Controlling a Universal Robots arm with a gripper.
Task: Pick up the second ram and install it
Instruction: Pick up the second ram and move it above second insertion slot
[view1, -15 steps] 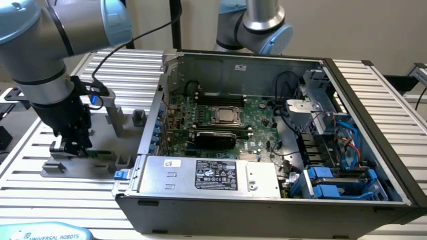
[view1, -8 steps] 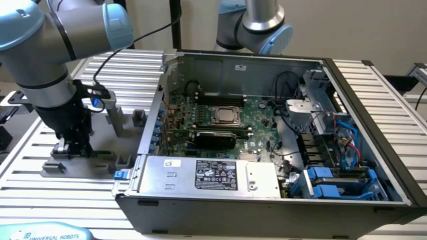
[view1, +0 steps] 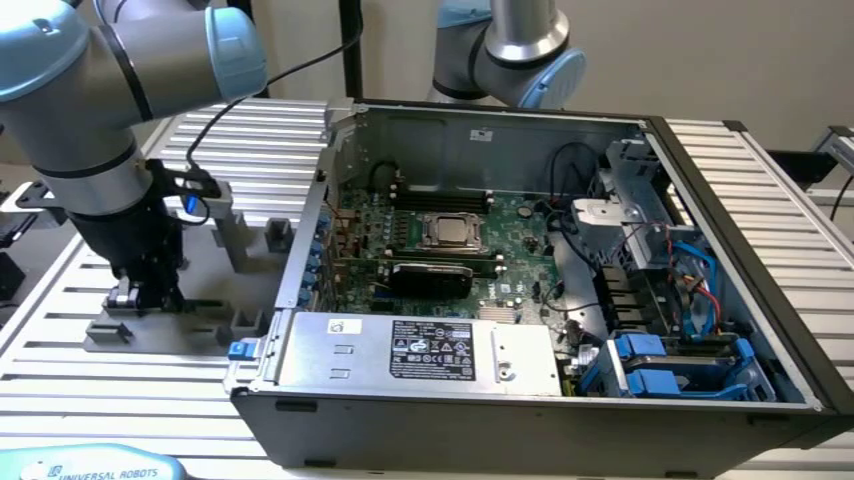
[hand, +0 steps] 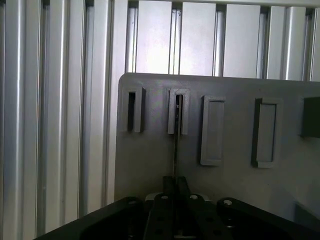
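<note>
Black pincer (hand: 175, 184) is clamped on the second ram (hand: 176, 145), a thin stick seen edge-on. The stick stands between its fingers, in a slot of the grey holder (hand: 150, 160) just under them. Beyond lies the ribbed aluminium table (hand: 240, 40), and the open computer case (view1: 441, 130) stands well apart.

The ram stick (hand: 176, 145) presents edge-on, so its chips cannot be seen. One end is concealed inside the gripper (hand: 176, 186). The gray holder (hand: 150, 165) is cut off at the picture edge. Text on the power supply label (view1: 434, 350) is too small to read.
</note>
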